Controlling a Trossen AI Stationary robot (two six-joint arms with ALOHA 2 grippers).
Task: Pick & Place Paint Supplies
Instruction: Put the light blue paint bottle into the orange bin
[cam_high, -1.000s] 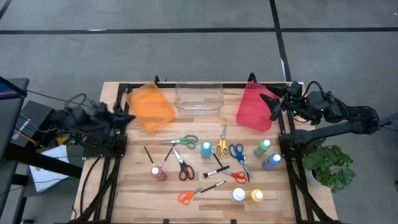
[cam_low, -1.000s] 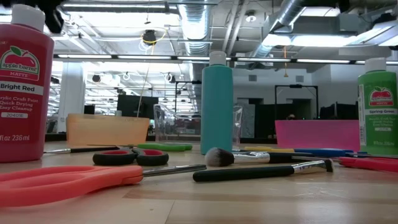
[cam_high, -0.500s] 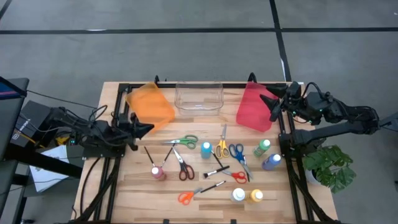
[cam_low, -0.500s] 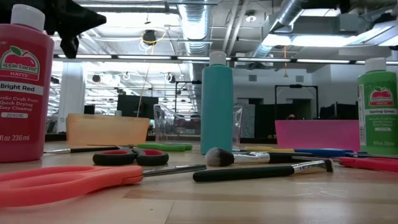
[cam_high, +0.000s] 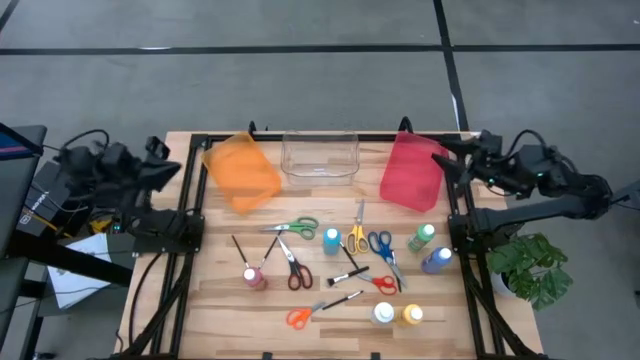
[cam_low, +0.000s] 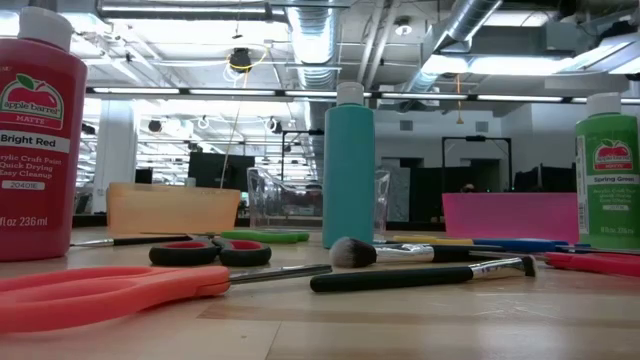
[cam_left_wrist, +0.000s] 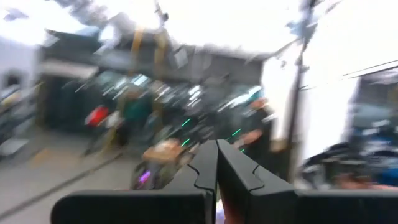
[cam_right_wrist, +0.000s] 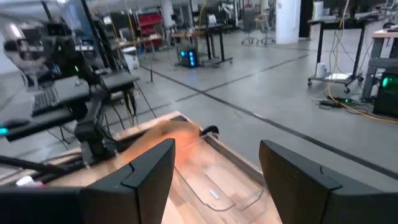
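Observation:
The paint supplies lie loose on the wooden table (cam_high: 215, 320). A teal bottle (cam_high: 331, 240), a green bottle (cam_high: 422, 237), a pink bottle (cam_high: 254, 277), white (cam_high: 383, 314) and yellow (cam_high: 412, 315) bottles stand upright. Green scissors (cam_high: 293, 228), yellow scissors (cam_high: 356, 235), orange scissors (cam_high: 298, 317) and dark brushes (cam_high: 347, 275) lie flat. My left gripper (cam_high: 172, 170) is shut and empty, raised beyond the table's left edge. My right gripper (cam_high: 447, 163) is open and empty, by the red bin's right side.
An orange bin (cam_high: 242, 172), a clear bin (cam_high: 320, 157) and a red bin (cam_high: 412, 172) stand along the far edge. Black frame rails (cam_high: 188, 300) run down both sides. A potted plant (cam_high: 535, 270) stands off the right edge. Bare wood shows at the near left.
My left gripper, still shut, swung out over the table beside the orange bin, then drew back past the left edge and rose, leaving the low view. My right gripper has drawn back a little toward the right edge, staying open.

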